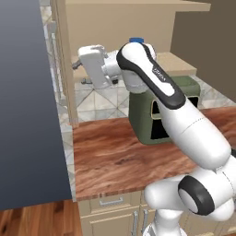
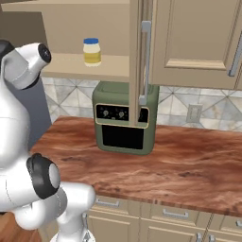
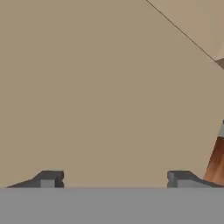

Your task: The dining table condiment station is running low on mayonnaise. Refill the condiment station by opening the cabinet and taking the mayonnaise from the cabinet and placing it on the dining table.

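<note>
End effector wide, at the cabinet.

We see our end effector [image 3: 114, 179] with fingertips [image 3: 50, 178] spread wide and holding nothing, facing a plain tan panel. Beyond it, the mayonnaise [image 2: 91, 52] stands upright on the open cabinet [image 2: 85, 64] shelf, above the green oven [image 2: 125, 118] on the wood worktop [image 2: 189, 160].

A kitchen: wall cabinet [image 2: 198, 42], wood counter [image 2: 189, 160], green oven [image 2: 124, 120], seemingly tiled backsplash [image 2: 175, 106].
</note>
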Available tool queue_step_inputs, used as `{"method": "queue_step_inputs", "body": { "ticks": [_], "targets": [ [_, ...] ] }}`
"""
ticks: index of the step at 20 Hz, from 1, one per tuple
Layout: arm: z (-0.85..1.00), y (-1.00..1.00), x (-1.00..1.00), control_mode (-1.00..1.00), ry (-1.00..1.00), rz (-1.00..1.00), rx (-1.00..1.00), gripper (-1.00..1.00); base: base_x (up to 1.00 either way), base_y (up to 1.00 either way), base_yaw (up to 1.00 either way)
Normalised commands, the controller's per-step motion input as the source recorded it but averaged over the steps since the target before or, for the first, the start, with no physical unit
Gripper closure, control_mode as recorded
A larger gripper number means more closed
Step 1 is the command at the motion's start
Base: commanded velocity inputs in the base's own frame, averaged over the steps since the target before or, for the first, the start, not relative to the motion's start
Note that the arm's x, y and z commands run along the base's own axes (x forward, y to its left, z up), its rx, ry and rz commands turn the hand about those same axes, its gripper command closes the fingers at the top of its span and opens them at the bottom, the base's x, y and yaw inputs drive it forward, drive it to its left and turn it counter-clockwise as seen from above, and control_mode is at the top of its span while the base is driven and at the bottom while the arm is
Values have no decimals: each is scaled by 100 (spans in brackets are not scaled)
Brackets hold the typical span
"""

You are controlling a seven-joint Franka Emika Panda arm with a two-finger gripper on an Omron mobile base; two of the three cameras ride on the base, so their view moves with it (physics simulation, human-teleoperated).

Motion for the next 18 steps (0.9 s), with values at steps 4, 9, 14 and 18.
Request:
{"method": "queue_step_inputs", "body": {
  "ticks": [4,9,14,18],
  "targets": [
    [0,57,-49,-100,-25,10,-13,-100,0,0,0],
    [0,-34,-69,-100,-34,-2,-10,-100,0,0,0],
    [0,-100,-100,-100,-42,-14,-13,-100,0,0,0],
    [4,-100,-91,-100,-30,-29,-19,-100,0,0,0]
  ]
}}
